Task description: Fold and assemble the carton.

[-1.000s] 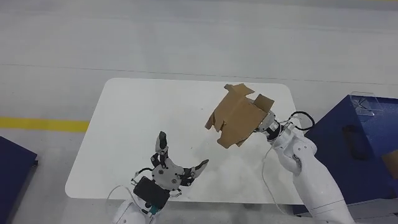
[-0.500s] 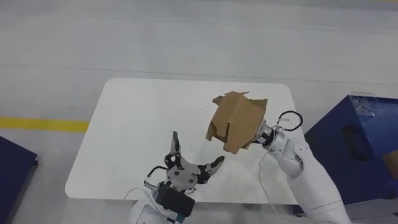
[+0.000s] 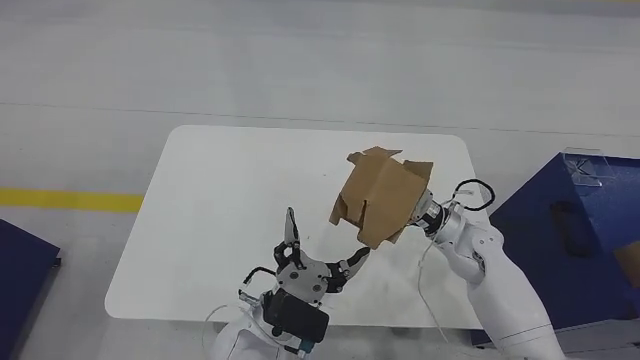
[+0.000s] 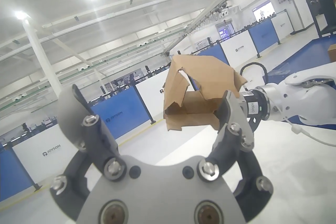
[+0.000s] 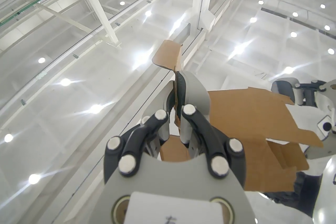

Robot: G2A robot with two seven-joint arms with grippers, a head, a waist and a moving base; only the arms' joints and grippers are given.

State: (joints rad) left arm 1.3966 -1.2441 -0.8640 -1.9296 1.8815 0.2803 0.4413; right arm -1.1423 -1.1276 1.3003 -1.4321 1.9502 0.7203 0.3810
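The brown carton point(image 3: 380, 198) is half folded, and its flaps stick out. It hangs tilted in the air over the right side of the white surface point(image 3: 220, 220). The jaws of the right arm point(image 3: 480, 260) are pinched tight on one thin cardboard edge and hold the carton up. The jaws of the left arm point(image 3: 295, 315) are spread wide with nothing in them. They point at the carton's open end, with one tip just beside it.

White table point(image 3: 220, 210), grey floor point(image 3: 300, 50), yellow line point(image 3: 70, 200)
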